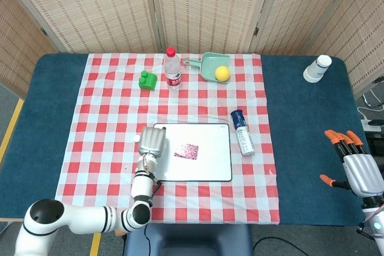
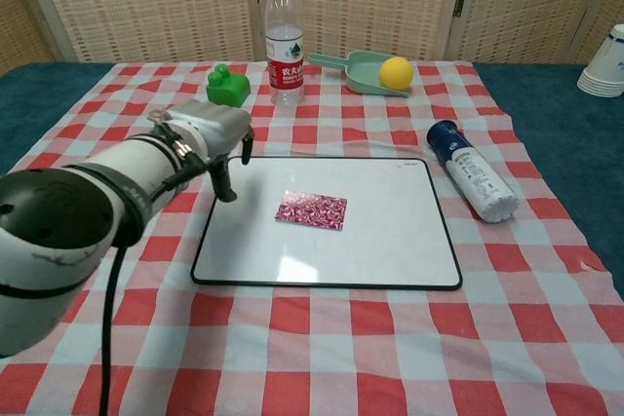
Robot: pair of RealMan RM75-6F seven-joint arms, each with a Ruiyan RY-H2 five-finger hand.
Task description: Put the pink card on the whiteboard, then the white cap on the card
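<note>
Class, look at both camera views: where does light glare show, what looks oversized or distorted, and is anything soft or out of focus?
Chest view: pale sheen on the whiteboard below the pink card; the left arm looms oversized and slightly soft near the lens. Head view: even light, sharp, only faint shadows; the right hand sits at the frame's edge.

A water bottle [image 2: 283, 34] stands upright beside a green block [image 2: 227, 86]. A yellow ball [image 2: 395, 72] rests in a green dustpan [image 2: 358, 73]. A blue-capped tube [image 2: 472, 170], possibly a spray can, lies on the checkered cloth [image 2: 390, 338]. Stacked paper cups [image 1: 316, 68] sit far right.
</note>
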